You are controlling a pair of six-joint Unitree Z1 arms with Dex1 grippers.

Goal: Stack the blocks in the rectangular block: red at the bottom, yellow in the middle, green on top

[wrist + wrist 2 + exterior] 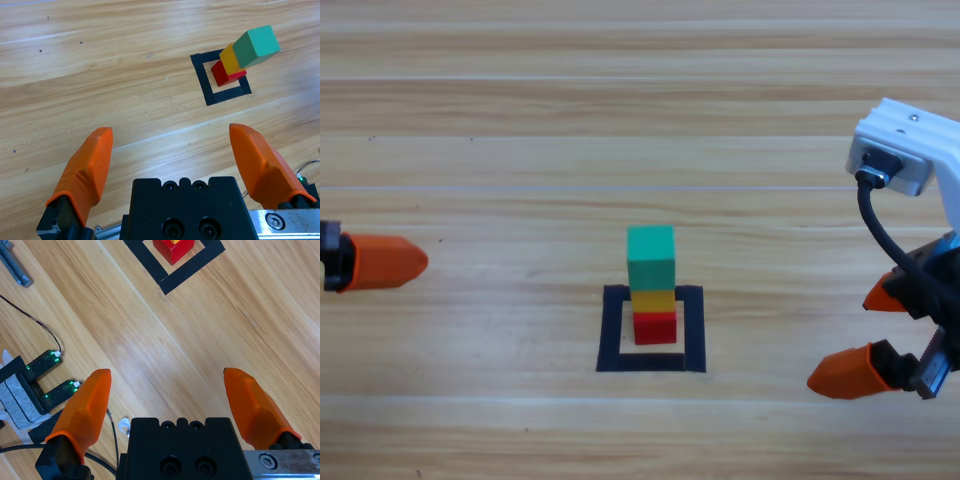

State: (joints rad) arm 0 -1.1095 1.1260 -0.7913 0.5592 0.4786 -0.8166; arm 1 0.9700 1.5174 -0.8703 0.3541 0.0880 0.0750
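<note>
The red cube (pixel 655 327) stands inside the black tape rectangular block (pixel 612 330). The yellow cube (pixel 653 299) rests on the red one, and the teal-green cube (pixel 651 255) tops the stack. My left gripper (pixel 390 262) waits at the left edge, far from the stack; its wrist view shows the left gripper (pixel 170 130) open and empty, with the green cube (pixel 256 45) over the yellow (pixel 229 57) and red (pixel 220 74) cubes. My right gripper (pixel 840 341) is at the right edge, open and empty. Beyond the right gripper (pixel 166 372) lie the red cube (pixel 172 250) and the tape (pixel 172 282).
Small circuit boards with green lights (pixel 45 385) and thin cables lie at the left of the right wrist view. A metal strip (pixel 12 265) sits in that view's upper left corner. Bare wooden table (pixel 520 150) surrounds the stack.
</note>
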